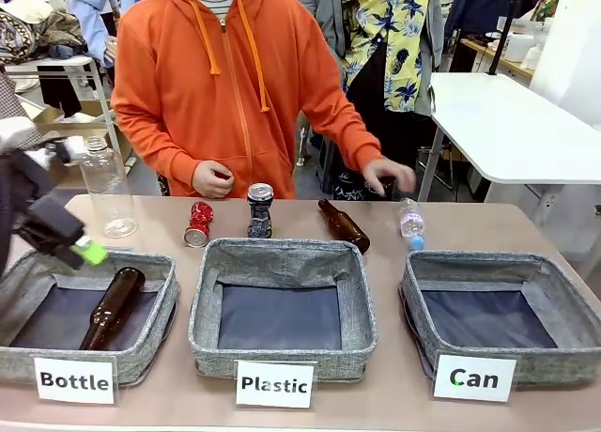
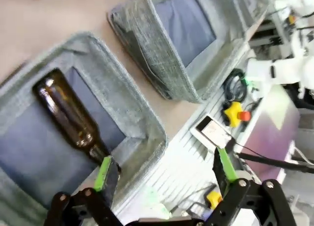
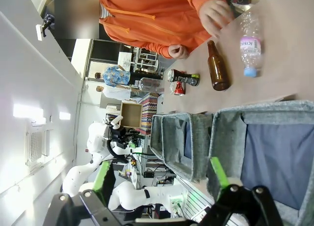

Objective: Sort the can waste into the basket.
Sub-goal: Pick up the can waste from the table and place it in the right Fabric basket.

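Observation:
A crushed red can [image 1: 198,224] lies and a crushed black can [image 1: 260,210] with a silver top stands on the table behind the "Plastic" basket, in front of the person. The "Can" basket [image 1: 498,260] sits at the front right with nothing in it. My left gripper [image 1: 84,251] hangs open above the "Bottle" basket [image 1: 19,274]; in the left wrist view the left gripper [image 2: 164,169] holds nothing over that basket's edge. My right gripper [image 3: 160,177] is open, just off the Can basket [image 3: 265,113], with the red can [image 3: 177,88] and black can [image 3: 184,77] far off.
A brown bottle [image 1: 113,307] lies in the Bottle basket. Another brown bottle [image 1: 343,225], a small plastic bottle [image 1: 411,223] and a tall clear bottle [image 1: 105,188] are on the table. The "Plastic" basket [image 1: 282,254] is in the middle. A person's hand [image 1: 390,176] rests near the small bottle.

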